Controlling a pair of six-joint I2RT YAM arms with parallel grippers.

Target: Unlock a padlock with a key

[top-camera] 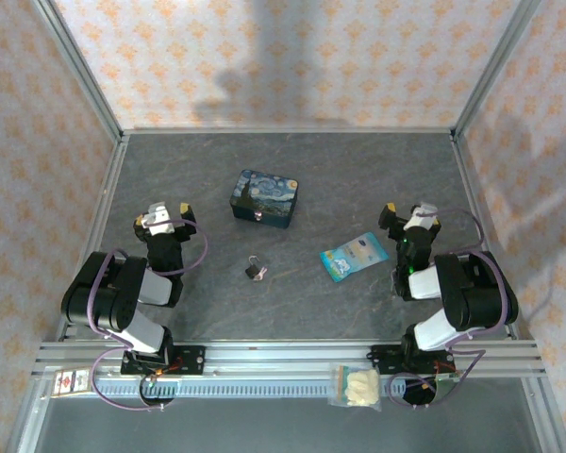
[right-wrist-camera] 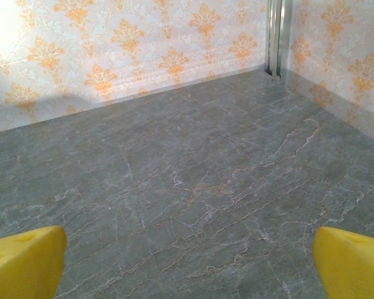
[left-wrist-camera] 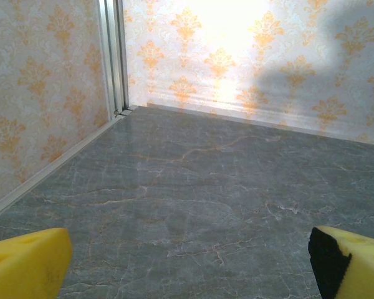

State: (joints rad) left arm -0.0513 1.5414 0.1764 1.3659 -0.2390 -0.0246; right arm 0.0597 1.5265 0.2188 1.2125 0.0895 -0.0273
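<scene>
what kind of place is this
Probably a robot test cell: wallpapered panels on a metal frame box in the table, with the left arm and right arm bolted to a rail.

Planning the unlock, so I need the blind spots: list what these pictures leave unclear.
Small dark padlock with silvery shackle: top view, too small to tell locked or open.
Key: top view, too small to pick out near the padlock.
Blue painted tin box: top view, its lid hides the contents.
Light blue plastic packet: top view, print too small to read.
Clear plastic bag: bottom of top view, pale contents blurred.
</scene>
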